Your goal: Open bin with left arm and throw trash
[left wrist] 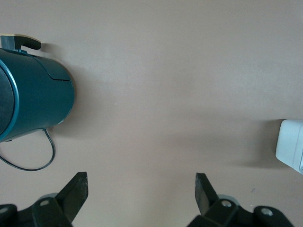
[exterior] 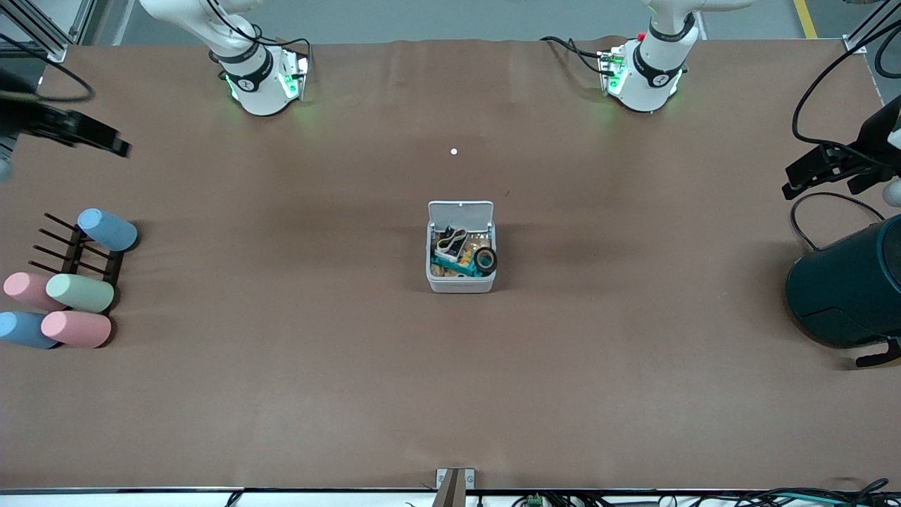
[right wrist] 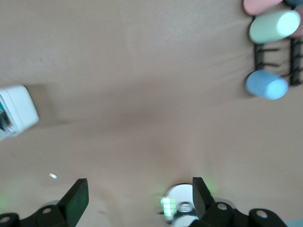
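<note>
The small white-grey box (exterior: 461, 282) stands in the middle of the table with its lid (exterior: 460, 210) up. Inside lie the pale beige rubber band (exterior: 450, 243), the black tape roll (exterior: 485, 260) and a black packet (exterior: 444, 232), on top of teal and yellow bits. My left gripper (exterior: 799, 179) is open and empty, up over the left arm's end of the table; its wrist view shows open fingers (left wrist: 77, 189) and an edge of the box (left wrist: 289, 144). My right gripper (exterior: 112, 144) is open and empty over the right arm's end; the box also shows in its wrist view (right wrist: 16, 111).
A large dark teal round bin (exterior: 845, 289) lies at the left arm's end and shows in the left wrist view (left wrist: 33, 99). Pastel cylinders (exterior: 79, 292) lie on and around a black rack (exterior: 77, 246) at the right arm's end. A tiny white dot (exterior: 454, 151) lies between the bases.
</note>
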